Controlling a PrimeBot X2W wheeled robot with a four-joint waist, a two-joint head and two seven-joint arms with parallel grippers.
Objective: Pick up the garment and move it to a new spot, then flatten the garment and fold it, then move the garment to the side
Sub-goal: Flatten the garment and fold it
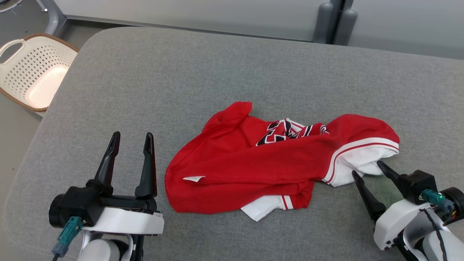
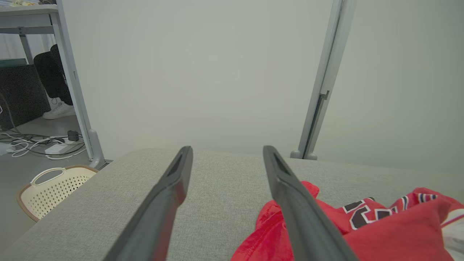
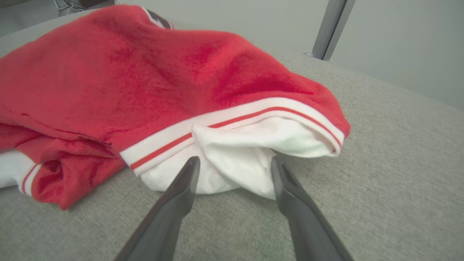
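Observation:
The garment (image 1: 261,159) is a crumpled red shirt with white trim and black-and-white lettering, lying in the middle of the grey padded table (image 1: 174,79). My right gripper (image 1: 367,168) is open at its lower right end. In the right wrist view that gripper (image 3: 235,159) straddles a white fold of the garment (image 3: 232,159) under the striped hem, fingertips (image 3: 190,170) against the cloth. My left gripper (image 1: 131,139) stands open just left of the garment with nothing between its fingers. The left wrist view has the left gripper (image 2: 226,152) above bare table, the garment (image 2: 380,228) at its lower right.
A cream perforated basket (image 1: 32,70) with a brown rim sits on the floor off the table's far left corner. Grey partition panels and posts (image 1: 335,21) stand behind the table. Cables (image 2: 43,143) lie on the floor at left, beside a person's foot (image 2: 59,110).

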